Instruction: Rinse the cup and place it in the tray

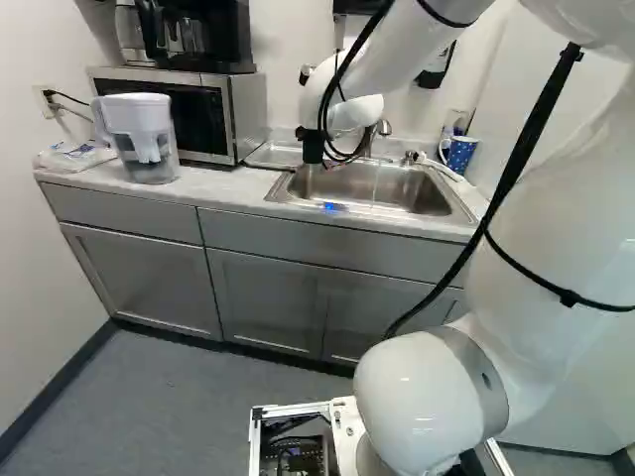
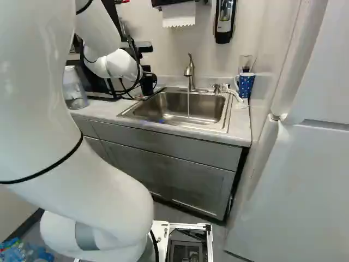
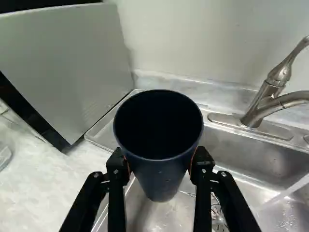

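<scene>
At the right of the right base view, I record a white refrigerator point(image 2: 305, 174). Next in size are the grey cabinets point(image 1: 149, 283), topped by a pale countertop point(image 1: 193, 193). Set into it is a steel sink point(image 2: 210, 103). A microwave point(image 1: 248, 109) stands at the left of the left base view, with a black coffee maker point(image 1: 203, 35) on top of it. Between microwave and sink lies a metal tray point(image 3: 107, 130). A clear pitcher with a white top point(image 1: 151, 124) stands on the countertop just beside the microwave. The faucet point(image 2: 190, 73) rises behind the sink and is running; a thin stream of water point(image 2: 188, 103) falls into the basin. My claw point(image 2: 143, 82) is closed on a cup, one finger against each side. Right of the faucet, in the right base view, I note a blue dotted mug point(image 2: 246, 84). The cup in my grasp point(image 3: 161, 174) is dark blue, its open end toward my wrist camera. I find it held up near the tray and sink edge, apart from the stream.
</scene>
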{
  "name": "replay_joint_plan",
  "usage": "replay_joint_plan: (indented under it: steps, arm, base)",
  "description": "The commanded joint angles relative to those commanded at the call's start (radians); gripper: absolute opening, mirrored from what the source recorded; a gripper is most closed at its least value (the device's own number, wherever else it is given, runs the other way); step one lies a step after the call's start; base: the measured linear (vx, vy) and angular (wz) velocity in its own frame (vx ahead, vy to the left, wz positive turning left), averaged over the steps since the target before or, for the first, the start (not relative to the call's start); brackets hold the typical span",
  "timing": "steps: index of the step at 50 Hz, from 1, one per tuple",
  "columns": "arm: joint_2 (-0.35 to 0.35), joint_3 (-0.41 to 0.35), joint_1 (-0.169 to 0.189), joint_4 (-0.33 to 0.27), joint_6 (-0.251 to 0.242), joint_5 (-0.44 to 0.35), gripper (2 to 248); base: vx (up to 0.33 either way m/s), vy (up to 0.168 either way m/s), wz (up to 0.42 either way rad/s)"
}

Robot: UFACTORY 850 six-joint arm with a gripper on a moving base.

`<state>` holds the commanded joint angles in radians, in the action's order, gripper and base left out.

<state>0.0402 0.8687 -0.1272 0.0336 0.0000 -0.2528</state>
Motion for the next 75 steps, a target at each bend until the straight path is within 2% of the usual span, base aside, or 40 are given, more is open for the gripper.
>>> replay_joint_plan:
  steps: [21,42,75]
  arm:
    - [-0.011,-0.014,0.063,0.0,0.0,-0.008,126]
    - [-0.042,-0.029,0.121,0.0,0.0,-0.069,126]
    - [-0.105,-0.039,0.193,0.0,0.0,-0.141,126]
  base:
    - [0.0,0.0,0.0]
    - [0.0,0.0,0.0]
    - [0.0,0.0,0.0]
